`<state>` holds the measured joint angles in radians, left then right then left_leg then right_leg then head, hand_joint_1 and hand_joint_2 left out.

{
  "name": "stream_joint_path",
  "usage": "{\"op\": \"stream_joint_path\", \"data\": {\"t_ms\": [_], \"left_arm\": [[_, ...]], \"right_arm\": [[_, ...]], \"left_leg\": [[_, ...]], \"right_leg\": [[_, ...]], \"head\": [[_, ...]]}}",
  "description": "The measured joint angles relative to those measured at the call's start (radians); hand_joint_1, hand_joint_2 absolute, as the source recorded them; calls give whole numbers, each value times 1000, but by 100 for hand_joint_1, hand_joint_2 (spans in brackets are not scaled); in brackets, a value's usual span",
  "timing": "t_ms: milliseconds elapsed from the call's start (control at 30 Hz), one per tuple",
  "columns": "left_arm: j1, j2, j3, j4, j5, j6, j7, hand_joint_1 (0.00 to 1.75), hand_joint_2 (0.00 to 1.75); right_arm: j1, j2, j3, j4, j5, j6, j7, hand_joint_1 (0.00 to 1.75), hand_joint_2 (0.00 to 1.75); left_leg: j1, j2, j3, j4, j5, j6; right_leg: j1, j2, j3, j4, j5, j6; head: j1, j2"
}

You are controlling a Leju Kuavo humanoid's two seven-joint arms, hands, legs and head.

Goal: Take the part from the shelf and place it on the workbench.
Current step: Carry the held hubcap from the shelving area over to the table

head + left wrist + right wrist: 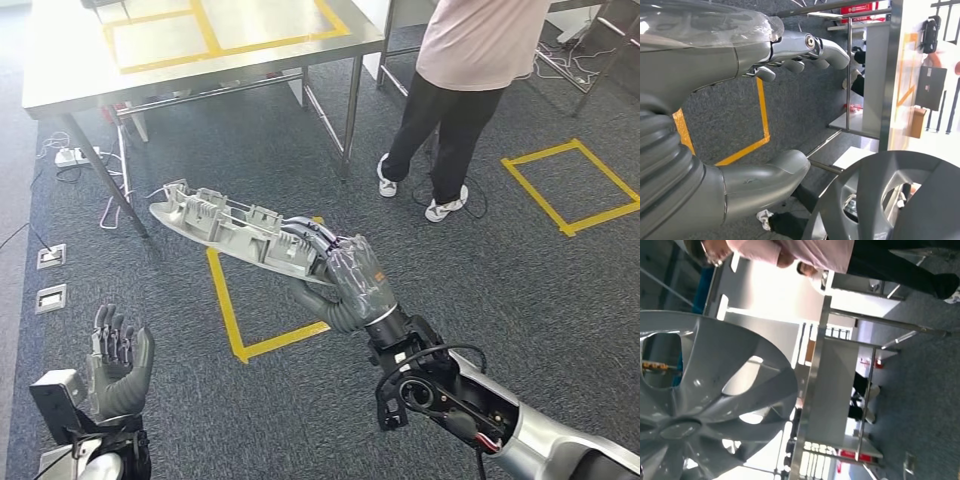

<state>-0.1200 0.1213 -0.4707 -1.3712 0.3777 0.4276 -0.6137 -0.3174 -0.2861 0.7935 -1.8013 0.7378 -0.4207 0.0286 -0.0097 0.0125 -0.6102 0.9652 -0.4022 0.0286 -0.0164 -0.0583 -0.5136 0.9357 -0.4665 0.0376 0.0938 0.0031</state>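
Nearest, low beside the body, left hand [117, 362] hangs slack-fingered, holding nothing. Ahead, right hand [349, 285] clasps one rim of the part [226, 226], which juts beyond it toward the workbench [68, 60]; it looks light, stiff, slick, so cantilevered weight may twist it.

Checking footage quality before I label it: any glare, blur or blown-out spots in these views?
Head view: evenly lit and sharp, part crisp in the right hand. Left wrist view: background blown out white. Right wrist view: strong backlight, soft focus, part partly silhouetted.
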Motion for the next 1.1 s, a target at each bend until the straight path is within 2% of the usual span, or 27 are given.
{"op": "stream_joint_path", "data": {"t_ms": [600, 700, 767, 800, 833, 900, 933, 967, 1000, 1067, 1100], "left_arm": [[-17, 0, 0, -1, -14, 9, 30, 0, 175], [-17, 2, 0, -1, -20, 9, 30, 0, 175], [-16, 4, 0, -5, -22, 9, 30, 0, 175], [-16, 5, 0, -8, -23, 10, 30, 0, 175], [-17, 5, 0, -10, -24, 11, 32, 0, 175], [-17, 6, 0, -11, -25, 17, 35, 0, 175], [-15, 6, 0, -12, -25, 21, 36, 0, 175], [-12, 6, 0, -13, -25, 24, 36, 0, 175], [-9, 7, 0, -14, -25, 28, 36, 0, 175], [-4, 7, 0, -18, -25, 35, 37, 0, 175], [-3, 8, 0, -21, -25, 37, 37, 0, 175]], "right_arm": [[0, 0, 0, 2, -24, -36, 4, 175, 175], [0, 0, 1, 2, -26, -36, 0, 175, 175], [1, 0, 1, 1, -26, -36, 0, 175, 175], [2, 0, 1, 0, -26, -36, -1, 175, 175], [3, 0, 1, 0, -26, -36, -2, 175, 175], [6, 0, 1, 1, -27, -35, -6, 175, 175], [9, 0, 2, 2, -28, -34, -9, 175, 175], [12, 0, 2, 3, -29, -34, -12, 175, 175], [13, 0, 2, 4, -31, -33, -15, 175, 175], [15, 0, 3, 6, -36, -31, -20, 175, 175], [15, 0, 3, 7, -37, -31, -22, 175, 175]], "left_leg": [[3, 0, 0, 0, 0, -1], [-3, -2, -2, 1, -7, 5], [4, -5, 13, -16, -9, 11], [9, -7, 25, -25, -11, 15], [12, -9, 38, -33, -13, 18], [12, -10, 58, -35, -25, 21], [12, -12, 67, -35, -32, 20], [12, -16, 78, -35, -41, 18], [12, -20, 92, -35, -51, 14], [14, -29, 121, -34, -74, 4], [13, -33, 130, -32, -86, -3]], "right_leg": [[3, 0, 0, -1, 0, -1], [-1, -4, 11, -8, -1, 8], [-1, -2, 9, -3, -11, 14], [-2, 9, -3, 25, -23, 15], [-2, 22, -29, 77, -41, 16], [-5, 46, -114, 228, -84, 16], [-5, 51, -156, 289, -92, 17], [-7, 52, -183, 314, -81, 18], [-10, 53, -189, 296, -49, 19], [-19, 54, -150, 168, 48, 23], [-20, 56, -121, 104, 76, 25]], "head": [[0, 0], [-4, 0], [-7, 0], [-7, 0], [-4, 0], [1, 0], [3, 0], [3, 0], [4, 0], [5, 0], [4, 0]]}}
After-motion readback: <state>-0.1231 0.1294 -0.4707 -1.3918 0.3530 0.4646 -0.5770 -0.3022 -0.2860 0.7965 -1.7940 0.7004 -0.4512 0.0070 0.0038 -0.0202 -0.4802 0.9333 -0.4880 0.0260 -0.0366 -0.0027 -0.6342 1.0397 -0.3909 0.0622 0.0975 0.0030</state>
